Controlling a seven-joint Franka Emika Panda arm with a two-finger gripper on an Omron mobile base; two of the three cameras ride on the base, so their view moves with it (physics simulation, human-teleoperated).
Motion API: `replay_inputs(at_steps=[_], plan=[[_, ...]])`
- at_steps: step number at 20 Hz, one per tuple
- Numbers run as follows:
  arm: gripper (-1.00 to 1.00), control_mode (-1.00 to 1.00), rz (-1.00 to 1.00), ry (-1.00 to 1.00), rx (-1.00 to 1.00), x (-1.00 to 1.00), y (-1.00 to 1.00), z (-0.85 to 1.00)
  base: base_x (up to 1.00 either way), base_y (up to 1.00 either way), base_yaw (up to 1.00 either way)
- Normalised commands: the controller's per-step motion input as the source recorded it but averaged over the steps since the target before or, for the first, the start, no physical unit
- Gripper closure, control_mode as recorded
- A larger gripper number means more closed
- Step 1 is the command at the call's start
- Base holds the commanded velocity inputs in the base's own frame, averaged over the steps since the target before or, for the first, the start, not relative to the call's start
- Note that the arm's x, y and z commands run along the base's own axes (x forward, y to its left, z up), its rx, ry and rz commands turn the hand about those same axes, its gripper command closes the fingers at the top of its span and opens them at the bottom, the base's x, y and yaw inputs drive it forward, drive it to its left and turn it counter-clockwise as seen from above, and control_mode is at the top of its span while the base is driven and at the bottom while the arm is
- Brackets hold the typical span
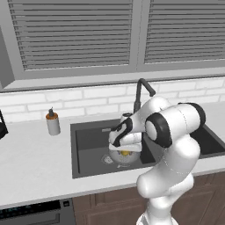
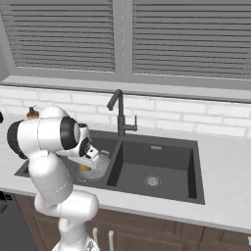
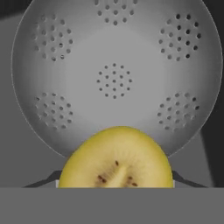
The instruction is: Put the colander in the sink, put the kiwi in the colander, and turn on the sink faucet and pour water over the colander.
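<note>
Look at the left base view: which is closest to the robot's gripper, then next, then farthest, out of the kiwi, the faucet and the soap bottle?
1. The kiwi: right under the gripper, over the colander in the sink's left basin.
2. The sink faucet: behind the gripper, at the sink's back edge.
3. The soap bottle: far to the left, on the counter beside the sink.

Evenly and softly lit throughout, flat rendered look, no glare. Sharp in both base views, without blur or bending at the edges. Dim inside the dark grey rectangular double-basin sink [image 2: 193, 162], brighter on the pale speckled surface [image 1: 35, 162] around it. Faint soft shading under the white window sill [image 1: 110, 78]. Smooth gradient across the round grey perforated metal colander [image 3: 116, 57] in the hand view, lighter toward centre. Crisp close up on the cut yellow-golden kiwi [image 3: 116, 159], seeds distinct.
</note>
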Motion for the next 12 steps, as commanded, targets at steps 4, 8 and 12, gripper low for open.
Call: replay_inputs(at_steps=[4, 8, 12], plan=[[1.0, -1.0, -0.01, 0.0, 0.0, 0.53, 0.0, -0.32, 0.0, 0.0, 0.0], [1.0, -1.0, 0.0, 0.0, -0.02, 0.36, 0.0, -0.4, 0.0, 0.0, 0.0], [1.0, -1.0, 0.0, 0.0, -0.02, 0.2, 0.0, -0.41, 0.0, 0.0, 0.0]])
